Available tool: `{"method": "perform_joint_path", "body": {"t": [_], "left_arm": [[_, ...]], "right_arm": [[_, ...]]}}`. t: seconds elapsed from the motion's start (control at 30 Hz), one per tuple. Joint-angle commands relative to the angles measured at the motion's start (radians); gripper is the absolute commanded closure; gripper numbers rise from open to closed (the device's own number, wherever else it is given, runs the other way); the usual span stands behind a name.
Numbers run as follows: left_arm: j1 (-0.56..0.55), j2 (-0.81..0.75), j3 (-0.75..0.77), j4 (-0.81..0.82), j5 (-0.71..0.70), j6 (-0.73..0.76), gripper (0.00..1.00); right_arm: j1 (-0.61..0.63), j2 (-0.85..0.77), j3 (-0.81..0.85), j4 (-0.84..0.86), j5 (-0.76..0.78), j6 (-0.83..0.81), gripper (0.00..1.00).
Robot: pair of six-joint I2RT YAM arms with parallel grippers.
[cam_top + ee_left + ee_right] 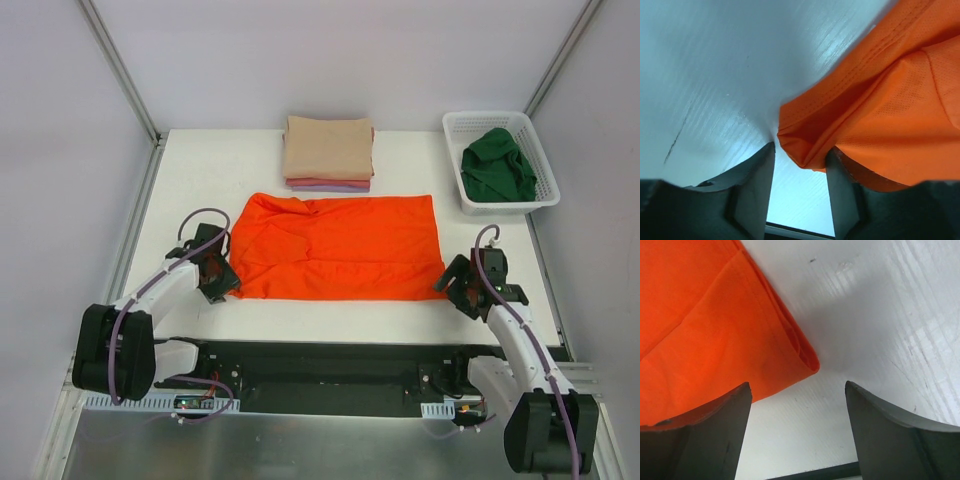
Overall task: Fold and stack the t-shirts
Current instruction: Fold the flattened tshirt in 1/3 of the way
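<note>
Fingers of both arms sit low on the table point(200, 170) at its near side, one pair at each near corner of the orange shirt point(340, 245).

The left fingers point(215, 277) are at the shirt's near left corner. Its wrist view shows them partly parted, with nothing pinched. The folded corner of the shirt point(880, 100) pokes into the gap and lies against the finger on the right of that view. Bare table point(715, 75) shows between the cloth and the other finger.

The right fingers point(458, 283) are at the near right corner and stand wide open, gripping nothing. In its wrist view the doubled corner of the shirt point(700, 315) lies just ahead of the gap. The cloth runs down past the finger on the left of that view, though whether they touch I cannot tell. The finger on the right hangs over bare table point(880, 315), apart from the cloth.

The orange shirt itself lies flat in the middle of the table as a wide rectangle. Its long edges run left to right, and it is creased and rumpled toward its left end.

Beyond it, near the far edge and about centred, is a stack of folded shirts. The beige shirt point(328, 145) is on top, with the edges of a pink shirt point(330, 181) and a lavender shirt point(335, 187) showing beneath it. The stack is near the orange shirt but apart from it.

At the far right corner stands a white mesh basket point(455, 135), with the green shirt point(497, 165) bunched inside it.
</note>
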State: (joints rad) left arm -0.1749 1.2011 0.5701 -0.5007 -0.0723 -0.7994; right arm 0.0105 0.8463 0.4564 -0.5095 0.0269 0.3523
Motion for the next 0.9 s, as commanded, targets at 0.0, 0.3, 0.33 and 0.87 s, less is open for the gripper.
{"method": "perform_joint_path", "body": {"t": [0.0, 0.3, 0.33, 0.87], "left_arm": [[0.006, 0.078, -0.016, 0.025, -0.004, -0.006, 0.62], [0.008, 0.112, -0.012, 0.042, 0.005, 0.008, 1.0], [0.008, 0.107, -0.012, 0.042, 0.005, 0.009, 1.0], [0.006, -0.409, 0.132, 0.018, 0.039, 0.06, 1.0]], "right_arm": [[-0.006, 0.026, -0.024, 0.052, -0.005, 0.043, 0.27], [-0.007, 0.128, -0.058, 0.114, -0.084, 0.071, 0.46], [-0.007, 0.137, -0.064, 0.123, -0.091, 0.073, 0.5], [-0.006, -0.113, 0.191, 0.002, -0.071, -0.039, 1.0]]}}
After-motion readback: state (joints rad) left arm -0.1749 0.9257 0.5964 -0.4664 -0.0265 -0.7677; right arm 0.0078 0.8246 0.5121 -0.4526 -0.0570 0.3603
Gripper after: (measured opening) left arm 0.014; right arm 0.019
